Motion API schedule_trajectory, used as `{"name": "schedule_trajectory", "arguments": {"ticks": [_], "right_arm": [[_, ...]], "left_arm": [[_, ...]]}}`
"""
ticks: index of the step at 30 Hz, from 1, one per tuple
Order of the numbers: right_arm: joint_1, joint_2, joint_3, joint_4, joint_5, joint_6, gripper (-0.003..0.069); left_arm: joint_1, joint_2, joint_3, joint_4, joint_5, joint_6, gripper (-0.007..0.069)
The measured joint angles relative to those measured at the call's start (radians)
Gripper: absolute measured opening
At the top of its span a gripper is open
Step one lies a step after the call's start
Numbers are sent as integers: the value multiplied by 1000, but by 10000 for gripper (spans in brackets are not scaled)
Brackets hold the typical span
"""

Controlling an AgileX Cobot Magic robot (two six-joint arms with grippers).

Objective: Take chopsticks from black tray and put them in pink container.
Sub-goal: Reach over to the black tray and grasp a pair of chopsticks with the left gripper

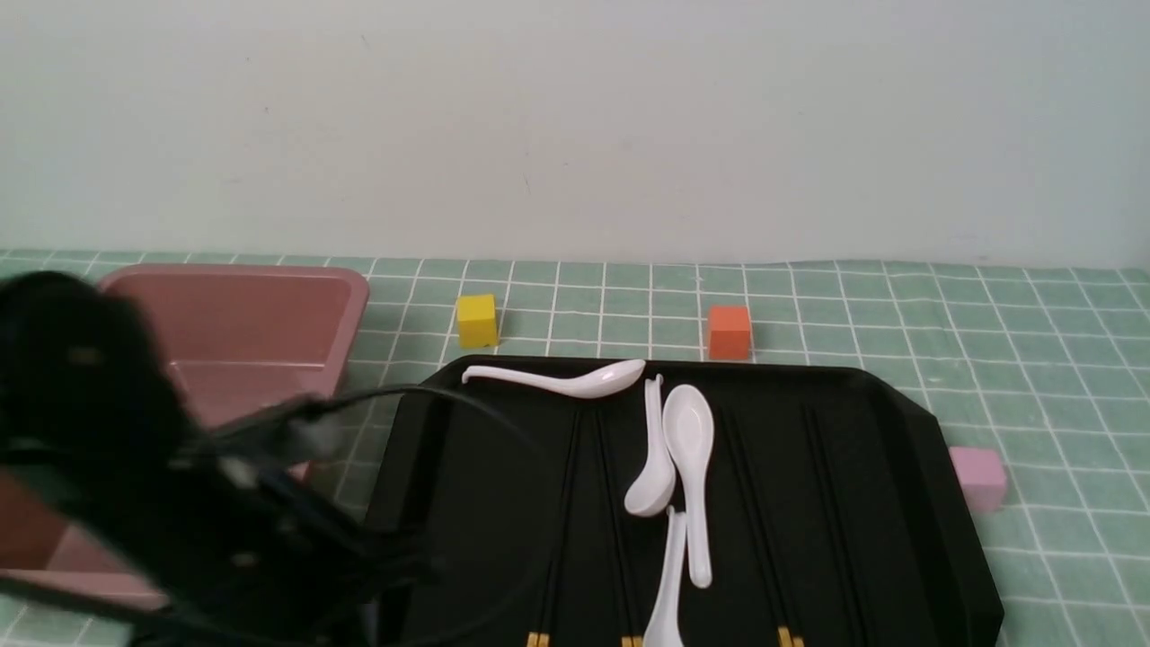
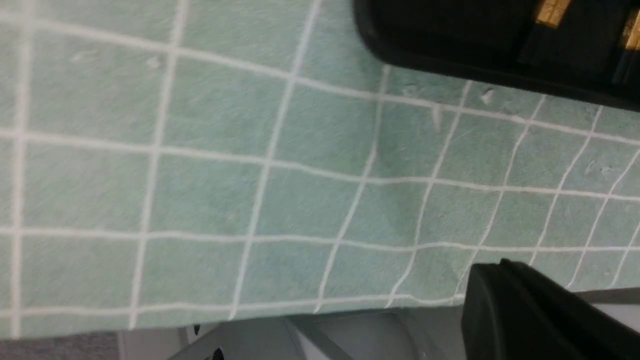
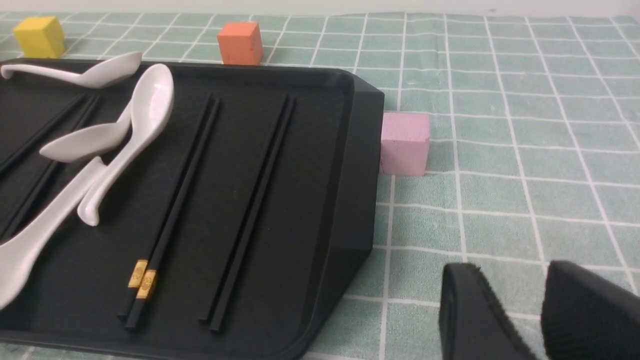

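- The black tray (image 1: 449, 467) lies in the near centre of the green checked tablecloth (image 1: 1033, 359), its floor flat.
- Four pairs of chopsticks (image 1: 561, 521) lie from near to far on the tray's floor, two pairs left of centre and two right of centre. Gold-yellow ends show at the near edge on three of the pairs.
- Four white soup spoons (image 1: 692, 467) rest on the tray: one along the far rim, two side by side in the middle, and one nearer, just below those two.
- The pink container (image 1: 234, 314) stands on the far left, just beside the tray's far-left corner.
- A yellow cube (image 1: 477, 321) and an orange cube (image 1: 729, 332) sit just beyond the tray's far rim. A pale pink cube (image 1: 977, 478) sits close against its right side.
- The left arm (image 1: 108, 467) is a blurred dark mass at the near left, in front of the container's near part and the tray's near-left corner.
- The left gripper (image 2: 530, 310) shows only one dark finger, over the near edge of the cloth. It is closed.
- The right gripper (image 3: 510, 275) hovers over bare cloth to the near right of the tray, its two fingers spread apart with nothing between them.
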Motion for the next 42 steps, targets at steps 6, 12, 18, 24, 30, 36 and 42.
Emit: {"name": "schedule_trajectory", "arguments": {"ticks": [6,12,18,24,30,36,42], "right_arm": [[0,0,0,0,0,0,240],[0,0,0,0,0,0,240],[0,0,0,0,0,0,240],[0,0,0,0,0,0,240],[0,0,0,0,0,0,240],[0,0,0,0,0,0,240],[0,0,0,0,0,0,240]], "left_arm": [[-237,232,-201,263,-58,-287,38],[-311,381,-343,359,-65,-329,205],[-311,432,-367,400,-112,-327,337],[-311,491,-370,433,-176,-326,354],[-311,547,-370,450,-197,-326,354],[-311,590,-379,461,-209,-330,293],[-312,599,-390,451,-207,-330,116]]}}
